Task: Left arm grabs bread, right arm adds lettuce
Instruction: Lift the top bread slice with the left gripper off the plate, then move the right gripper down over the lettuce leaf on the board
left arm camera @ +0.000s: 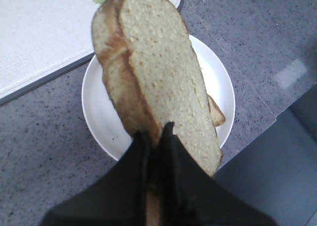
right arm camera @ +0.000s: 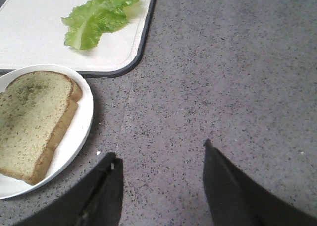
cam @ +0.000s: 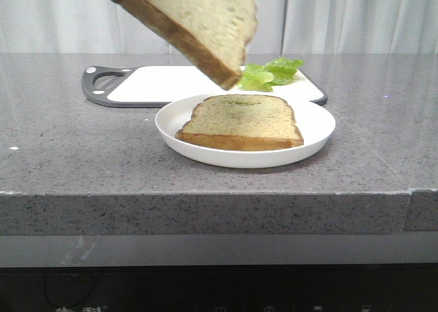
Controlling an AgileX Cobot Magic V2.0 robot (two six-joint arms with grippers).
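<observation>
**Bread held over the plate, lettuce waiting on the board**

Grey speckled stone makes up the counter [cam: 82, 161], with pale curtains hanging behind it. On it sits a round white plate [cam: 316, 124] carrying a thinner slice of toast [cam: 241, 122], lying flat with its crust edge toward the front. Just behind the plate lies a white cutting board [cam: 164, 83] with a dark rim and a handle cut-out at its left end.

The bread [cam: 198, 18] is up in the air, above the left part of the plate and tilted steeply, its speckled face turned toward the front camera and its dark crust running along the lower edge. In the left wrist view the left arm's gripper [left arm camera: 156, 137] has its jaws pinched narrowly on the bread [left arm camera: 158, 72], one finger against each face near the crust, with the plate [left arm camera: 96, 112] directly underneath.

The lettuce [cam: 272, 73] rests on the right part of the cutting board, behind the plate and not touching it. The right wrist view shows the same leaf [right arm camera: 99, 18] lying flat on the board [right arm camera: 34, 32], well apart from the right arm's gripper [right arm camera: 161, 159], whose jaws stand wide with nothing between them, poised over bare counter [right arm camera: 223, 77] beside the plate [right arm camera: 81, 122].
</observation>
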